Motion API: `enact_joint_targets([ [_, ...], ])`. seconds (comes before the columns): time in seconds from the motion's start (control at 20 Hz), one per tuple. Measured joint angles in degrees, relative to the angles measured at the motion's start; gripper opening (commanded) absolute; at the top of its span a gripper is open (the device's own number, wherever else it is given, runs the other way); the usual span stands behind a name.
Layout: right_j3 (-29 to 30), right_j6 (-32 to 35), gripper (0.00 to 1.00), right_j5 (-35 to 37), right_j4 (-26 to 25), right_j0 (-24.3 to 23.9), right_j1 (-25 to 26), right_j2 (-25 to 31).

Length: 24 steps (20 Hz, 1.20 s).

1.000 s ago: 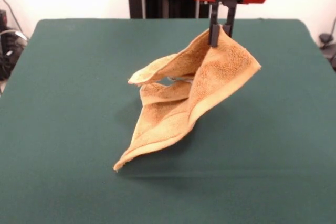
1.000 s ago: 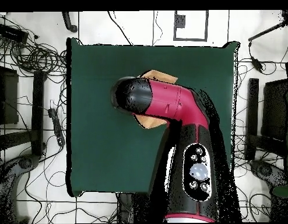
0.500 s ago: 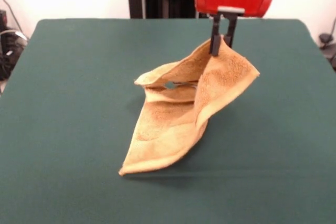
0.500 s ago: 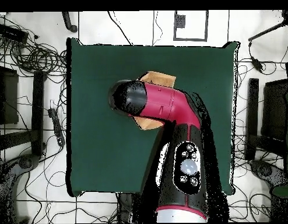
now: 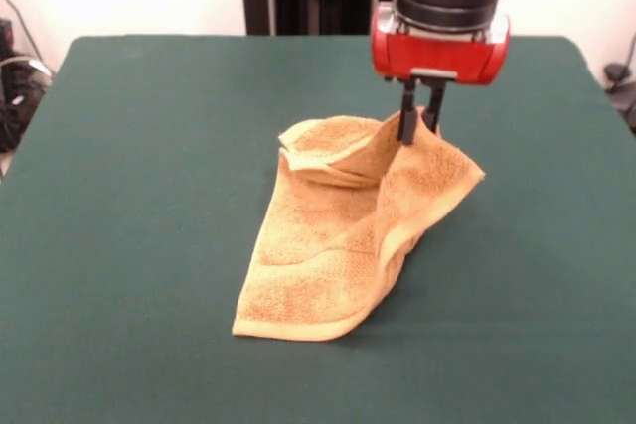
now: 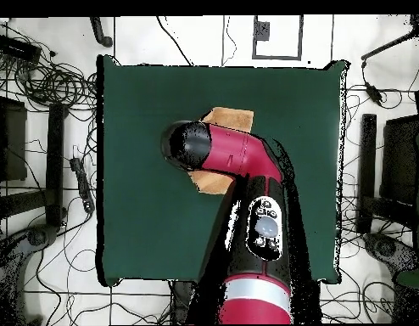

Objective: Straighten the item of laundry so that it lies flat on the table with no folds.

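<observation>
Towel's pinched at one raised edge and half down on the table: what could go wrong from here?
1. The claw grips the towel by a raised edge, with a loose flap folded beside it. Letting go here would likely leave that flap doubled over, not flat.
2. The near part already lies on the table. Dragging sideways could bunch it rather than spread it.
3. In the overhead view the arm covers most of the towel, so folds beneath can't be checked there.
</observation>
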Motion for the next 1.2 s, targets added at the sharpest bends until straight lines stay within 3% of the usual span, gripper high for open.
enact_joint_targets([
  [1.2,-8.07,4.06,0.0,-0.2,4.41,5.83,8.45,-5.04],
])
